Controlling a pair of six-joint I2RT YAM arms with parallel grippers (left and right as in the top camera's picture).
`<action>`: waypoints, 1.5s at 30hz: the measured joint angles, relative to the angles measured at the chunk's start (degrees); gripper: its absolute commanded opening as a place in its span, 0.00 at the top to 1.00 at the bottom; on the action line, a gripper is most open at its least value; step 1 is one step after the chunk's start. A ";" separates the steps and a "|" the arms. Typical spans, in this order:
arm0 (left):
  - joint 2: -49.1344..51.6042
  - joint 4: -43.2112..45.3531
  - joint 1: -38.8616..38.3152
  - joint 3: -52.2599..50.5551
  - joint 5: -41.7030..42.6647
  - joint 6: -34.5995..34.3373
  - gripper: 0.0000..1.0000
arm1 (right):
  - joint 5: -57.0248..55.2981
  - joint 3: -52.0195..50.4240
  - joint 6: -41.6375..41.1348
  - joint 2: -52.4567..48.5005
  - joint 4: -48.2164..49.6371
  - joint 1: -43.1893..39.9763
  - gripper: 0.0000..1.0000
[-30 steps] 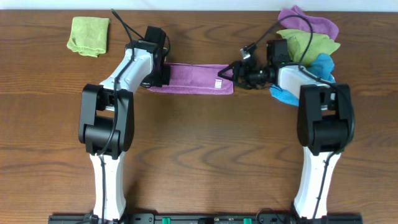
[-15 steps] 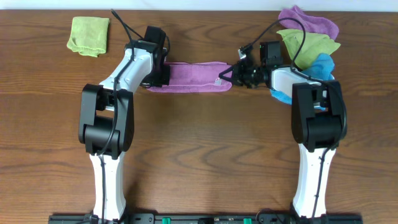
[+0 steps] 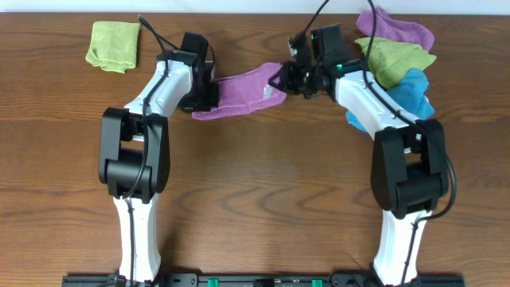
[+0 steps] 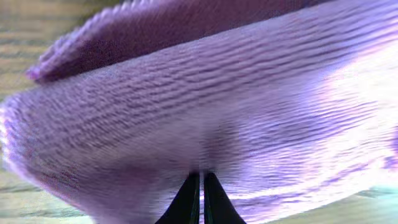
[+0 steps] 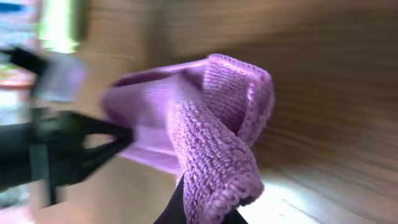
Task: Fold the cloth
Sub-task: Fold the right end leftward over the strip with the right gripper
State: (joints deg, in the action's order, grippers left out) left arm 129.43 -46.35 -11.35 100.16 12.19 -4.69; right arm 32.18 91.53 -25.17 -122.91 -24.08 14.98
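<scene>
The purple cloth [image 3: 239, 90] stretches between my two grippers at the back middle of the table. Its right end is raised and bunched. My left gripper [image 3: 209, 96] is shut on the cloth's left end. In the left wrist view the cloth [image 4: 205, 93] fills the frame, with the thin dark fingertips [image 4: 201, 180] pressed together under it. My right gripper [image 3: 280, 80] is shut on the right end. In the right wrist view a folded knitted edge of the cloth [image 5: 217, 130] drapes over the gripper [image 5: 199, 208] and hides the fingertips.
A folded green cloth [image 3: 114, 44] lies at the back left. A pile of cloths sits at the back right, with purple [image 3: 402, 28], green [image 3: 394, 56] and blue [image 3: 413, 86] ones, close behind the right arm. The left arm [image 5: 56, 149] shows blurred in the right wrist view.
My right gripper has shut on the cloth's right end and carried it up and to the left. The flat cloth now sags between the grippers. The left gripper has held its place.
</scene>
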 measured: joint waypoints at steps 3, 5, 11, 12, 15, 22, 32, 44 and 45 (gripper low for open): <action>-1.01 0.04 -0.02 0.63 2.32 -0.02 0.94 | -5.20 0.00 0.37 0.00 -1.31 0.07 0.98; -2.89 0.09 -0.07 0.76 3.37 0.00 0.94 | -7.72 0.00 0.44 0.00 -1.84 0.22 0.98; -15.15 2.73 0.70 0.98 2.32 0.17 0.94 | -10.75 0.44 0.90 0.00 -2.62 0.66 0.99; -17.35 2.89 1.27 1.25 1.33 0.20 0.94 | -11.15 0.70 0.94 0.00 -2.67 0.81 0.99; -23.65 2.80 5.27 1.75 0.55 0.20 0.94 | -14.49 2.60 2.99 0.00 -2.67 2.71 0.98; -28.52 -1.60 19.50 2.58 5.42 0.20 0.94 | -22.77 4.09 9.62 -0.07 1.16 11.72 0.99; -28.26 -2.99 27.32 2.58 12.76 1.79 0.94 | -25.42 4.11 12.39 -3.91 7.10 16.15 0.99; -28.26 -3.17 27.39 2.58 14.43 2.19 0.94 | -22.80 4.13 12.07 -7.02 17.90 17.59 0.99; -28.26 -3.21 27.39 2.58 14.45 2.19 0.94 | -22.14 4.13 12.28 -7.02 17.92 17.59 0.99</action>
State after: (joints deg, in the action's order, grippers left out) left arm 101.16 -49.56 16.03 102.74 26.63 -2.50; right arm 10.04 95.66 -12.88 -129.93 -6.15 32.58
